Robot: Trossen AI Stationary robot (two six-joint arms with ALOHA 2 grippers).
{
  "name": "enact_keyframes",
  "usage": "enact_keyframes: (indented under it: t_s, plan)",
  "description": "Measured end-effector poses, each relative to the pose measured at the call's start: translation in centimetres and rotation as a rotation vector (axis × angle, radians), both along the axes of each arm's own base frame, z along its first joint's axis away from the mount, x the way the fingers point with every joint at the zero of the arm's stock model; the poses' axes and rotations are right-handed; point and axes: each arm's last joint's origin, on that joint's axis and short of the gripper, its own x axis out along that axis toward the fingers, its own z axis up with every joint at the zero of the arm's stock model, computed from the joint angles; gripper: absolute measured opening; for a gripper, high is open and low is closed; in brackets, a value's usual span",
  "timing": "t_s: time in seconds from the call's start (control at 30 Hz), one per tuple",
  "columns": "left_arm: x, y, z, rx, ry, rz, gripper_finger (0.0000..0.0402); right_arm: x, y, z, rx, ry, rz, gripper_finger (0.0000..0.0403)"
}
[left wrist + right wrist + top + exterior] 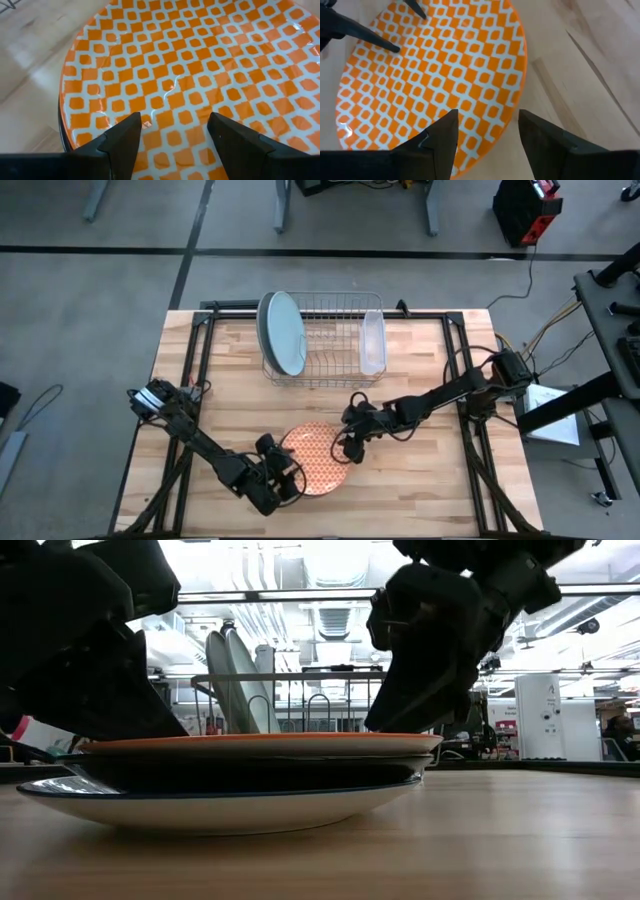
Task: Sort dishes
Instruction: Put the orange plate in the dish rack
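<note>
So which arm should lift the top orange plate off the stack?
Probably the right: its end effector is open at the orange plate's rack-side edge. The left end effector, also open, sits at the left edge.

Orange-and-white patterned plate flat atop stack near table front; two large plates upright in rack.

A glossy, smooth glaze with bright reflections is seen on the orange-and-white patterned plate. Pale planked wood with a smooth, faintly shiny finish is shown by the table. Thin bare metal wire is what the rack is made of. Clear plastic is seen in the tub. A smooth, softly shiny surface is shown by the pale blue plate
</note>
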Motion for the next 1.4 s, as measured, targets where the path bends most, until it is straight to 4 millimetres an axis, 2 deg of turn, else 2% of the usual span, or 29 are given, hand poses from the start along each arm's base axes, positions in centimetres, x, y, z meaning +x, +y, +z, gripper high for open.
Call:
enact_keyframes:
  t_s: [0.43,0.57,0.7,0.83,0.93,1.23,1.33,1.4]
  plan:
    - [0.4,0.9,-0.2,0.044,-0.02,0.038,0.0231,1.0,0.0,-2.8,0.004,-0.071,-0.032,0.0166]
    - [0.4,1.0,-0.2,0.067,-0.038,0.049,0.0231,1.2,-0.1,-3.1,-0.073,-0.091,-0.062,0.0142]
    - [0.4,1.2,0.3,0.101,-0.077,0.066,0.0231,1.2,-0.4,-3.1,-0.127,-0.11,-0.132,0.0096]
    - [0.1,1.6,1.6,0.137,-0.076,0.058,0.0231,1.5,-0.6,-2.5,-0.156,-0.161,-0.183,0.0038]
    - [-0.2,2.0,2.7,0.165,-0.091,0.073,0.0231,1.8,-0.5,-2.2,-0.168,-0.195,-0.169,0.0014]
    - [-1.3,3.0,6.6,0.204,-0.227,0.16,0.0231,2.0,-0.5,-1.9,-0.216,-0.238,-0.12,0.0013]
    - [-1.9,3.6,8.1,0.135,-0.275,0.212,0.0231,2.1,-0.4,-1.7,-0.24,-0.258,-0.101,0.0013]
    - [-2.5,4.2,9.3,0.021,-0.293,0.268,0.0231,2.2,-0.4,-1.5,-0.265,-0.278,-0.081,0.0013]
